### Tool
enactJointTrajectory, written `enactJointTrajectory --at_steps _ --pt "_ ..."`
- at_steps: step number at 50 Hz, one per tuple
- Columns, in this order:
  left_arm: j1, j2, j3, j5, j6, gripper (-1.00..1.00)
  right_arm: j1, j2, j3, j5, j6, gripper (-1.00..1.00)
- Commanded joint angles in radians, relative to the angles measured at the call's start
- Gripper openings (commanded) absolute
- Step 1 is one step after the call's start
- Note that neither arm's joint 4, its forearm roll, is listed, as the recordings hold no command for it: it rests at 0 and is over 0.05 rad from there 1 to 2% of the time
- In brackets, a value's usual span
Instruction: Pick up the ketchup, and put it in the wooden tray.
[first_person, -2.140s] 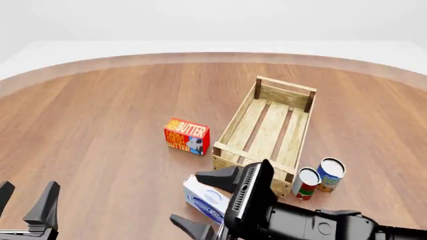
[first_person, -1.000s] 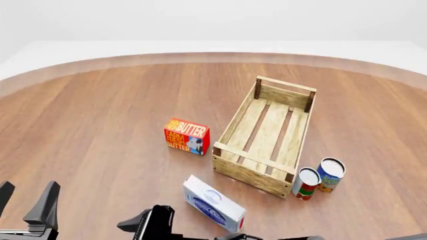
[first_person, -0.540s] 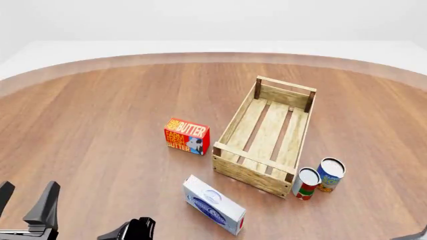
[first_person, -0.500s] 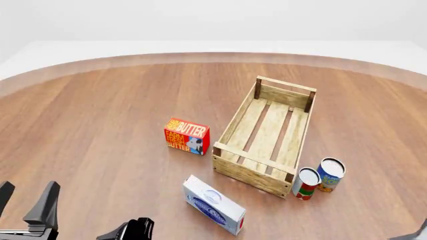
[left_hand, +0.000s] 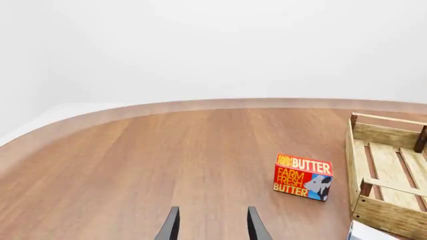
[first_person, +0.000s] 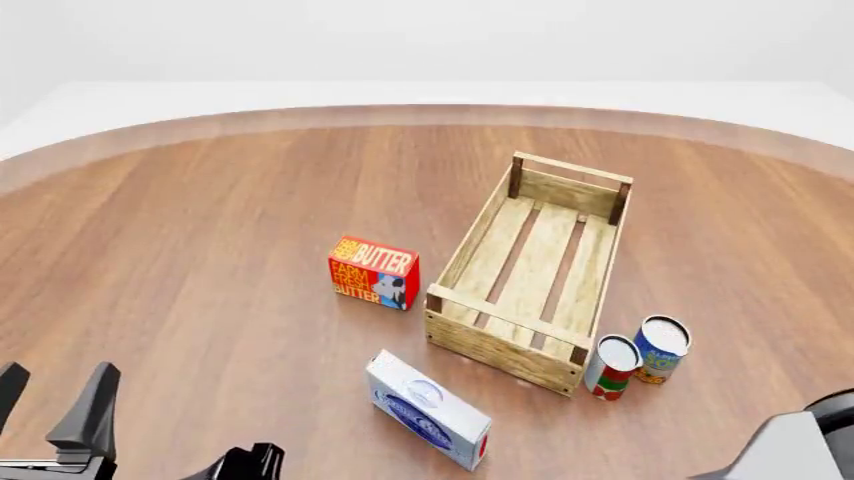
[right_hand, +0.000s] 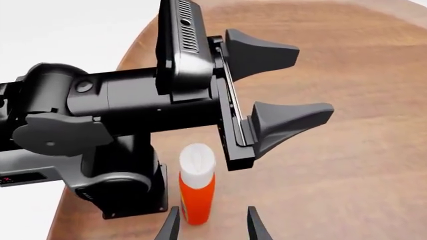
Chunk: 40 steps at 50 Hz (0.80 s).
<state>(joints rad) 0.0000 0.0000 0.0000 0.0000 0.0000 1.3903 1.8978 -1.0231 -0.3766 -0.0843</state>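
A: Currently, where is the ketchup bottle (right_hand: 197, 184)?

B: Only the right wrist view shows it. It stands upright on the wooden table (first_person: 214, 230), white cap up, just ahead of the right gripper (right_hand: 211, 224), in line with the gap between the 2 finger tips. The jaws stand apart; nothing is clamped between them. Contact between fingers and bottle cannot be determined.

A: What lies behind the bottle in that view?

B: The left arm's base and the left gripper (right_hand: 287, 87), jaws apart and empty. In the front view this gripper (first_person: 51, 410) sits at 7 o'clock of the scene, near the lower edge.

A: Position of the wooden tray (first_person: 470, 255)?

B: Front view: right of centre, roughly 3 o'clock from the butter box (first_person: 374, 272). Its long axis runs from 7 o'clock to 1 o'clock. Slatted bottom visible; nothing inside.

A: Other items?

B: 2 cans stand upright side by side at the tray's near right corner: a red-and-green can (first_person: 613, 367) close beside the corner post, and a blue can (first_person: 661, 349) just to its 2 o'clock. A white-and-blue carton (first_person: 427, 409) lies flat at 7 o'clock from the tray. The left wrist view shows the butter box (left_hand: 303, 177) just left of the tray (left_hand: 383, 170).
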Motion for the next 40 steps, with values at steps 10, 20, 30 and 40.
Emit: enactJointTrajectory --at_steps 10,20,30,40 --pt "0.000 0.000 0.000 0.000 0.000 1.00 0.022 0.103 -0.078 0.005 0.011 1.00" --pt "0.000 0.000 0.000 0.000 0.000 1.00 0.037 0.152 -0.096 -0.011 0.022 1.00" --pt "0.000 0.000 0.000 0.000 0.000 1.00 0.056 0.187 -0.108 -0.022 0.021 1.00" --pt "0.000 0.000 0.000 0.000 0.000 1.00 0.054 0.216 -0.126 -0.026 0.018 1.00"
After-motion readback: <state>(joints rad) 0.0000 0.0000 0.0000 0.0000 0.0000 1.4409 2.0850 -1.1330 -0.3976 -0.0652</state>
